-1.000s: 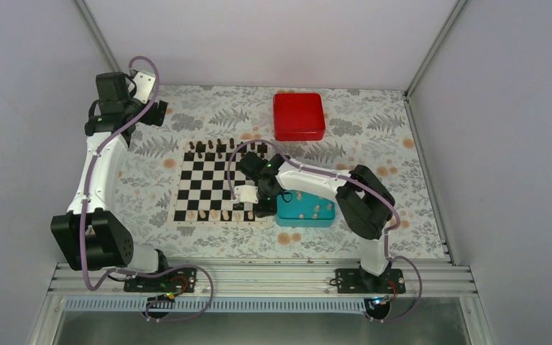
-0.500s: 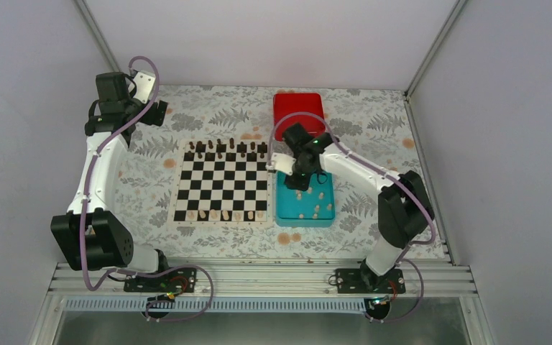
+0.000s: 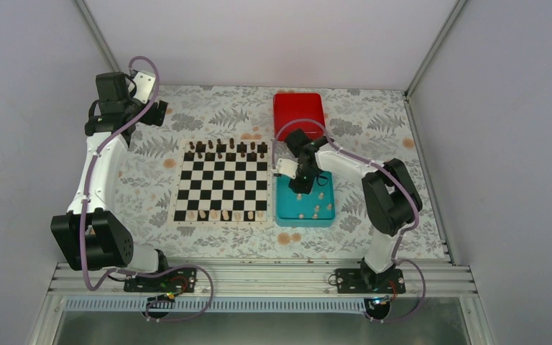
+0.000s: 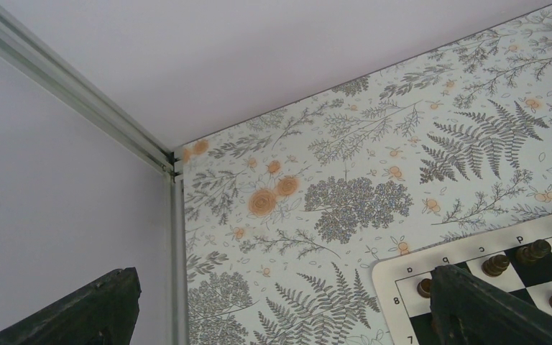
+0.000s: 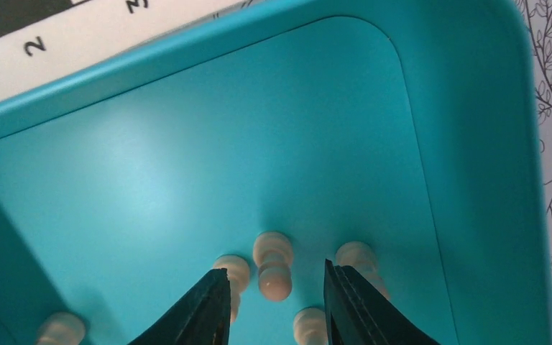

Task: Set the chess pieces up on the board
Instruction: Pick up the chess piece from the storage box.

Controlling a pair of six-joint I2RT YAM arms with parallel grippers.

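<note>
From above, my own right arm [image 3: 345,169] covers the far end of the teal tray [image 3: 303,219], so what lies under my right pincer [image 5: 274,272] cannot be made out there. At that wrist only the finger ends show. Of the cream pieces [image 5: 273,267] there, each finger [image 5: 205,309] hides part of one, and the bottom edge cuts off two more. The board [image 3: 223,188] appears in that view only as a strip of pale border with the numerals 2 and 3. At my left wrist the two finger ends poke in at the bottom corners, and one covers part of the board's corner.

The tray holds loose cream pieces on its floor. My right pincer is down inside it, jaws partly open, one to each side of a piece that lies between them. I see a gap on both sides, and it has hold of nothing. Two other pieces lie just outside the jaws. From above, a few more are scattered toward the tray's near end.

The board lies just left of the tray; whether their edges touch I cannot tell. Several cream pieces stand along its near row, and dark pieces [image 3: 223,149] stand along the far end. A red box [image 3: 298,116] sits beyond the tray on the flowered table cover [image 3: 381,129]. My left pincer [image 4: 284,277] hangs wide open and empty near the far left corner, well apart from the tray.
</note>
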